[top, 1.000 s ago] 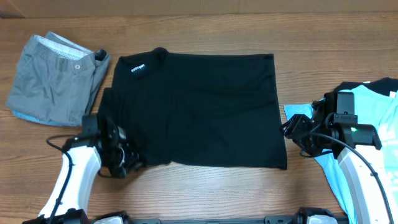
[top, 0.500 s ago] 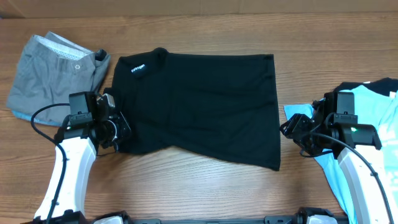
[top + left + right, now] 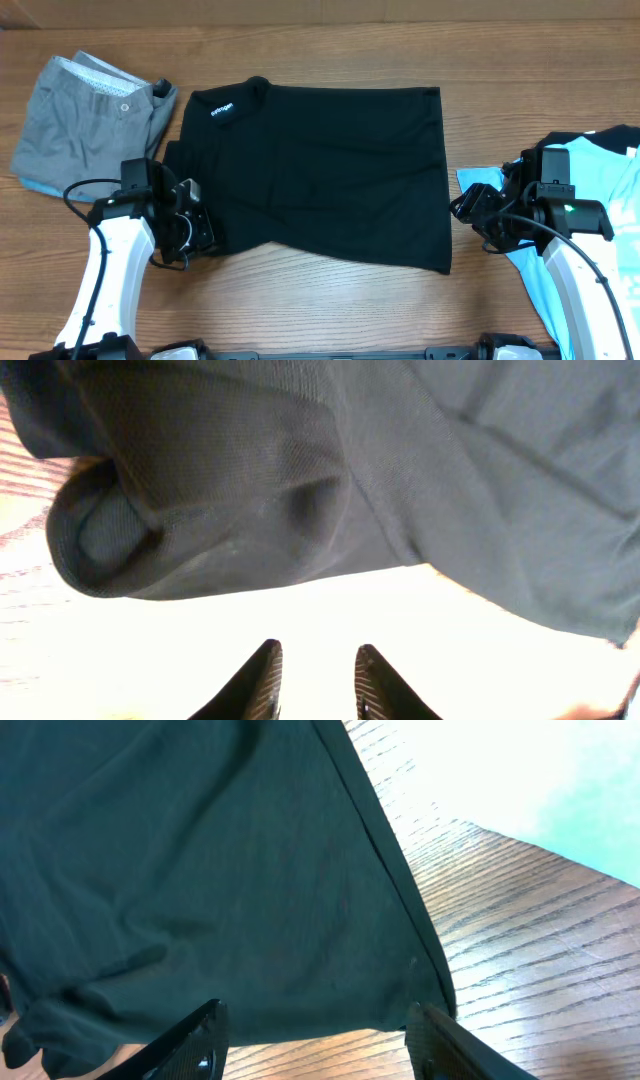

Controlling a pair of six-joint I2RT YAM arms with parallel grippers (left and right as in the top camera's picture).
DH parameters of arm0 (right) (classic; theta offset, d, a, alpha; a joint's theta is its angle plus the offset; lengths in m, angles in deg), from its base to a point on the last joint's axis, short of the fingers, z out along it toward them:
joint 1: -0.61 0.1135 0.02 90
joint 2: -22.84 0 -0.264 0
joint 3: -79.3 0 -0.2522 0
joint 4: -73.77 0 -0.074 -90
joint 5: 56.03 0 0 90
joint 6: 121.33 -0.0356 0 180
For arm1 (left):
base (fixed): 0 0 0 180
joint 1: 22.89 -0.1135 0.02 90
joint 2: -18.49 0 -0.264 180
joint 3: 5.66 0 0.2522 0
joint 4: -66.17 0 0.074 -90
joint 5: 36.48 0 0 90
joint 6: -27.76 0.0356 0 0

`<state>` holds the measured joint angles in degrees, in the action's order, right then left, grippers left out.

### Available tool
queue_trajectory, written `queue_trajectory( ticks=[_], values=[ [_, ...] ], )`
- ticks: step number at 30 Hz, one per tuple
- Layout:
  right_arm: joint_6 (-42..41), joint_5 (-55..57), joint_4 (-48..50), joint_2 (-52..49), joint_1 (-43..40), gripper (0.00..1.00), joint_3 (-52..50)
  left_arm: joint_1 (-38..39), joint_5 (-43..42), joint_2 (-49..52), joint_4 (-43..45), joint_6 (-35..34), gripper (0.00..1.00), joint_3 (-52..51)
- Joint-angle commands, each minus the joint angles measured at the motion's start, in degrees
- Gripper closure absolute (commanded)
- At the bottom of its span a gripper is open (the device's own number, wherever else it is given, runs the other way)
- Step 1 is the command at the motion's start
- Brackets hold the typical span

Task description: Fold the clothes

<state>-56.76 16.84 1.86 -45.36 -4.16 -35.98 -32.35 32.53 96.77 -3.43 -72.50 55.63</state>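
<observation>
Bare bench (image 3: 330, 305) runs along the front. The black shirt (image 3: 330, 170) lies flat mid-bench, with the shorts (image 3: 85, 130) at its left edge and the blue shirt (image 3: 605, 165) to the right. The left hand (image 3: 203, 236), slightly parted and empty, is at its lower-left corner. The right hand (image 3: 461, 209), spread wide and empty, is at its right hem.

White-shelled left arm (image 3: 105, 275) and right arm (image 3: 585, 290), black wrist housings (image 3: 141, 176), looping black cables (image 3: 78, 189); green light (image 3: 568, 209) on the right wrist; dark, pointed gripper fingers (image 3: 258, 685)

The overhead camera looks straight down on the whole table (image 3: 330, 300). Both wrist cameras sit low and close, facing the shirt (image 3: 320, 170), which all three views share.
</observation>
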Motion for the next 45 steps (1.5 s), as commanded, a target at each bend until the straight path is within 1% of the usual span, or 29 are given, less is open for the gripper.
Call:
queue_trajectory(
  ticks=[1,3,5,7,10,12,16,20,22,25,26,28,29,33,37,39,40,42,45],
  values=[
    [0.4,0.6,-0.1,0.0,0.2,0.39,0.7,2.2,4.6,-0.4,2.0,0.5,0.69,-2.8],
    [0.4,0.7,-0.2,0.0,0.2,0.39,0.7,3.1,7.0,-0.4,6.5,-3.0,0.66,-5.7],
    [0.4,1.3,-0.3,0.0,0.2,0.39,0.7,3.5,7.5,-0.4,12.0,-5.1,0.61,-8.8],
    [0.4,2.1,-0.3,0.0,0.2,0.39,0.7,3.8,7.5,-0.4,14.7,-6.6,0.60,-11.1],
    [0.4,2.6,-0.7,0.0,0.2,0.39,0.7,4.0,7.8,-0.4,15.9,-7.6,0.61,-13.5],
    [0.4,2.5,-0.7,0.0,0.2,0.39,0.7,4.0,9.5,-0.4,16.4,-7.6,0.61,-14.2],
    [0.4,2.6,-0.5,0.0,0.2,0.39,0.7,4.0,10.1,-0.4,18.2,-7.6,0.64,-14.4],
    [0.4,4.1,-0.5,0.0,0.2,0.39,0.7,4.0,10.0,-0.4,21.0,-7.6,0.77,-14.3],
    [0.4,4.7,-0.5,0.0,0.2,0.39,0.7,4.0,10.0,-0.4,22.9,-7.6,0.80,-14.2],
    [0.4,4.7,-0.5,0.0,0.2,0.39,0.7,4.0,10.0,-0.4,25.5,-7.6,0.81,-14.1],
    [0.4,4.7,-0.5,0.0,0.2,0.39,0.7,4.0,10.0,-0.4,25.8,-7.6,0.82,-14.1],
    [0.4,4.7,-0.5,0.0,0.2,0.39,0.7,4.0,9.6,-0.4,26.0,-7.8,0.92,-14.1],
    [0.4,4.7,-0.5,0.0,0.2,0.39,0.7,4.0,8.7,-0.4,26.0,-7.8,0.96,-14.1],
    [0.4,5.4,-0.5,0.0,0.2,0.39,0.7,4.0,2.7,-0.4,24.7,-7.8,0.96,-12.7],
    [0.4,5.8,0.0,0.0,0.2,0.37,-0.5,4.0,0.8,-0.5,18.8,-7.7,0.96,-7.1],
    [0.4,5.7,0.9,-0.1,0.2,0.36,-1.7,4.0,0.4,-0.5,15.7,-7.5,0.96,-3.3],
    [0.4,5.7,2.0,-0.1,0.2,0.35,-3.2,4.0,0.4,-0.5,13.2,-7.1,0.96,0.5],
    [0.2,5.7,3.2,-0.2,0.2,0.35,-5.5,4.0,0.5,-0.5,10.9,-6.4,0.96,4.8],
    [0.2,5.5,4.4,-0.5,0.2,0.35,-8.3,4.0,1.7,-0.5,10.2,-6.0,0.96,8.5]
  ],
)
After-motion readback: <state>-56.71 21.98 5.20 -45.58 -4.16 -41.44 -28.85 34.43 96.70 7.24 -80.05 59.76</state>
